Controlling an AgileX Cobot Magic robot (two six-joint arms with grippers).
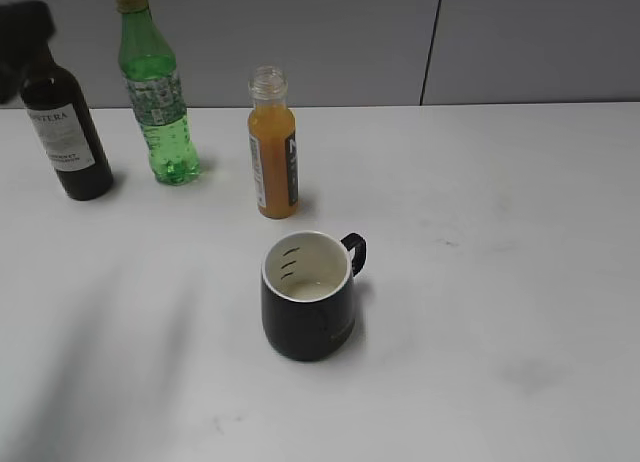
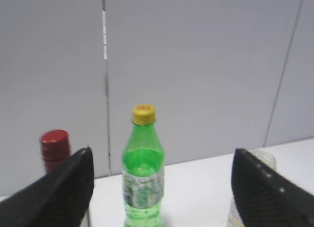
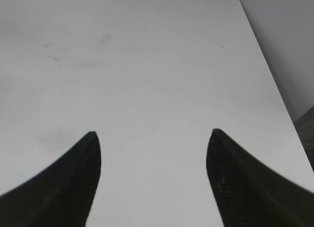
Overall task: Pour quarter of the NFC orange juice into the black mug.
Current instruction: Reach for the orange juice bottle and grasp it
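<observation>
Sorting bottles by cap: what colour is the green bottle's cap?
Yellow cap on the green bottle; clearest in the left wrist view.

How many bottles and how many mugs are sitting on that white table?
Bottles: 3, the dark wine bottle, the green bottle and the NFC orange juice.
Mugs: 1, the black mug.
Total: 4 things on the table.

lab or office-type test setup, plain white table (image 1: 520,282), grey panelled partition wall (image 1: 350,42) with vertical seams behind it, a few bottles and one mug set out on the table, no home or kitchen fittings
</observation>
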